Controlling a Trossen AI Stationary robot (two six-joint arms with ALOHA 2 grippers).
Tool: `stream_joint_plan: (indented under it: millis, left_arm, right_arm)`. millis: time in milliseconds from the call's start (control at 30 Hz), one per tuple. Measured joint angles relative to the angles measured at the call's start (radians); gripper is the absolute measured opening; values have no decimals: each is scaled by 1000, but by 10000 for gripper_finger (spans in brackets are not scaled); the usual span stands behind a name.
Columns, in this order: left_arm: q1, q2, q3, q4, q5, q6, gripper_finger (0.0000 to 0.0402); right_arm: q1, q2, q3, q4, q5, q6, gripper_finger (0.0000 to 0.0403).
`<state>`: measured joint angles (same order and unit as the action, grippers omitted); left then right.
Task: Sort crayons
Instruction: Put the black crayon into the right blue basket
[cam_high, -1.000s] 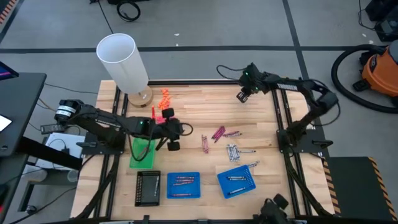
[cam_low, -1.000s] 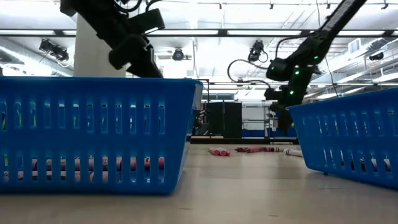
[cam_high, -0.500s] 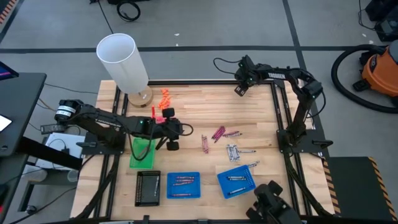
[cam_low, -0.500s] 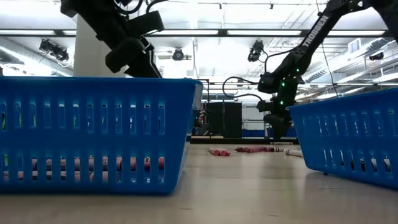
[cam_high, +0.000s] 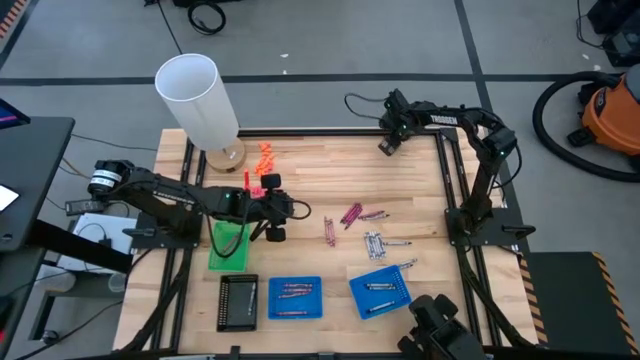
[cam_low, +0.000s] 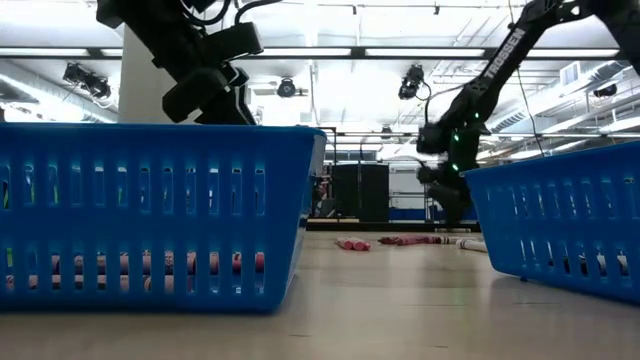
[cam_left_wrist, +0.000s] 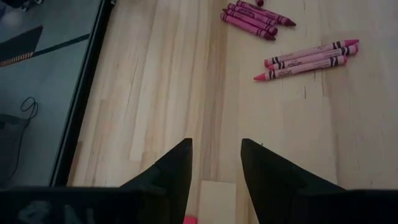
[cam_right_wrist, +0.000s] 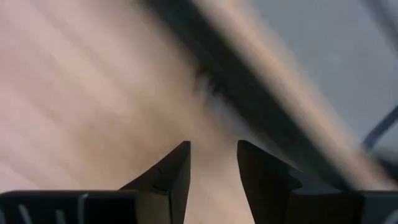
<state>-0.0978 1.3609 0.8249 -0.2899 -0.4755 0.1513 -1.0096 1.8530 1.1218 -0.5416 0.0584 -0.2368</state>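
The crayons (cam_high: 362, 228) lie loose near the middle of the tabletop (cam_high: 320, 170), some already inside the two blue trays (cam_high: 295, 297) toward six o'clock. My left jaws (cam_high: 283, 210), open and empty, hover toward nine o'clock from the crayons. My right jaws (cam_high: 387, 145), also open with nothing between, hang near the one o'clock corner.

Both arms are looking matte black with chunky joints. The right arm (cam_high: 470, 125) is wearing white TROSSEN lettering and glowing a small green light; a thin black cable (cam_high: 360, 100) is looping off its wrist.
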Motion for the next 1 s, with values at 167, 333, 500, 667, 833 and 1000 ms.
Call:
stream_joint_plan:
  millis: [167, 333, 500, 667, 833, 1000]
  left_arm:
    - [0, 0, 0, -17, 1, 0, 149]
    - [0, 0, 0, -36, 1, -6, 149]
    - [0, 0, 0, -35, 1, -5, 149]
    - [0, 0, 0, -26, 1, -2, 149]
    - [0, 0, 0, -16, 1, -1, 149]
    - [0, 0, 0, -15, 1, 0, 149]
  right_arm:
    - [23, -18, 0, -33, 33, 30, 142]
    - [47, -55, 1, -58, 92, -11, 142]
    - [42, -54, 2, -65, 132, -106, 142]
    - [28, -54, 2, -61, 131, -115, 142]
    - [6, -54, 2, -53, 124, -123, 142]
    - [-17, -54, 2, -50, 91, -123, 142]
